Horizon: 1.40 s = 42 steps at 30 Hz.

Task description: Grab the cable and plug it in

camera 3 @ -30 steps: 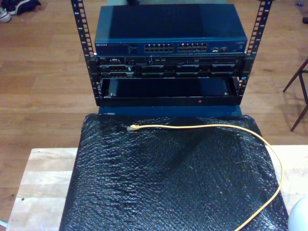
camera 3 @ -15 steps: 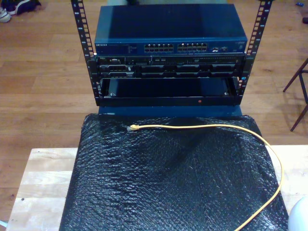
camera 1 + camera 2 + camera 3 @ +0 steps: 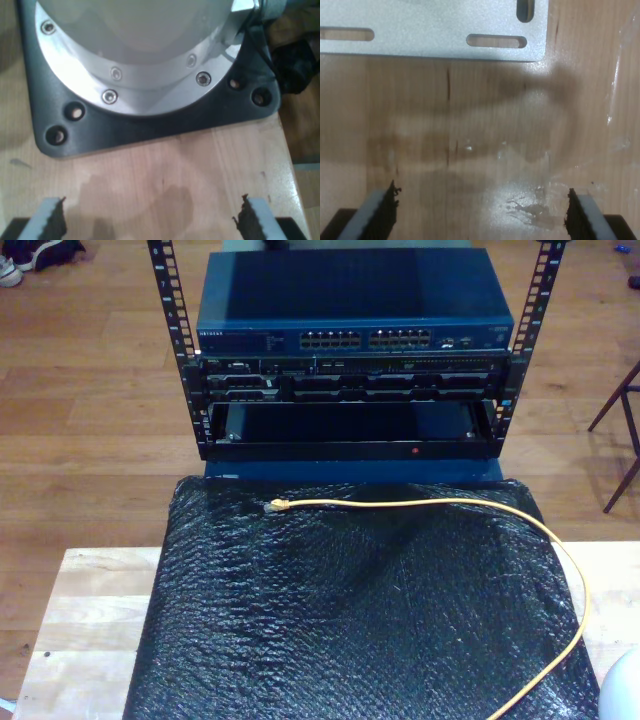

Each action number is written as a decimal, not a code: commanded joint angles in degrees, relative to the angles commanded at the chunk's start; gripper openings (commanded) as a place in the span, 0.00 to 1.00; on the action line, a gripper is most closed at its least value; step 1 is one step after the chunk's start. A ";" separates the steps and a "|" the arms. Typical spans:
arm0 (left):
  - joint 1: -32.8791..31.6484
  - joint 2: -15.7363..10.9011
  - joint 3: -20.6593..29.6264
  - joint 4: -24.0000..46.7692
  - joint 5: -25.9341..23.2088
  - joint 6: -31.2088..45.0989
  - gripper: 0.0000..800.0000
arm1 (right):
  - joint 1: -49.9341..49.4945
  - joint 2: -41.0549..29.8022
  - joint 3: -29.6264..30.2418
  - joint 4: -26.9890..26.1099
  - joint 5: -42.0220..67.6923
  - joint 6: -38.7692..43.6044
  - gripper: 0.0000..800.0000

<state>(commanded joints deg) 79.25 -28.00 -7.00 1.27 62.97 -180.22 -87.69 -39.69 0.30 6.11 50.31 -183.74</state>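
Observation:
The yellow-orange cable (image 3: 440, 503) lies on a black bubble-wrap mat (image 3: 340, 620). Its clear plug (image 3: 274, 507) rests near the mat's far edge toward the exterior view's left. From there the cable runs to the exterior view's right and curves back to the near edge. Beyond the mat stands a blue network switch (image 3: 355, 300) with rows of ports (image 3: 365, 339). My first gripper (image 3: 152, 225) is open over bare wood, facing an arm's black base plate (image 3: 150, 125). My second gripper (image 3: 481, 215) is also open over bare wood, with nothing between its fingers (image 3: 381, 212).
The switch sits in a black rack (image 3: 350, 435) with upright perforated rails. The mat covers a light wooden table (image 3: 90, 610). A silver slotted plate (image 3: 435, 30) lies ahead of my second gripper. A white rounded arm part (image 3: 625, 690) shows at the exterior view's lower right corner.

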 joint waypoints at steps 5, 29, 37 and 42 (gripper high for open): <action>0.00 0.00 -0.09 0.00 0.09 -0.18 1.00 | 0.00 -2.64 -0.26 0.00 0.44 0.00 1.00; -0.09 -0.70 -7.38 0.18 12.13 -0.62 1.00 | 0.00 -5.19 -15.91 0.26 19.16 7.12 1.00; -0.97 -0.97 -13.63 0.00 19.16 -2.99 1.00 | 0.26 -4.75 -21.01 0.35 23.91 13.10 1.00; -1.41 -0.97 -15.56 -0.09 21.10 -4.04 1.00 | 1.76 -3.87 -24.35 0.44 26.20 18.46 1.00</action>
<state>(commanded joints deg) 77.85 -28.97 -22.56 1.19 84.07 -184.26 -85.93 -43.56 -24.05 6.55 76.51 -165.27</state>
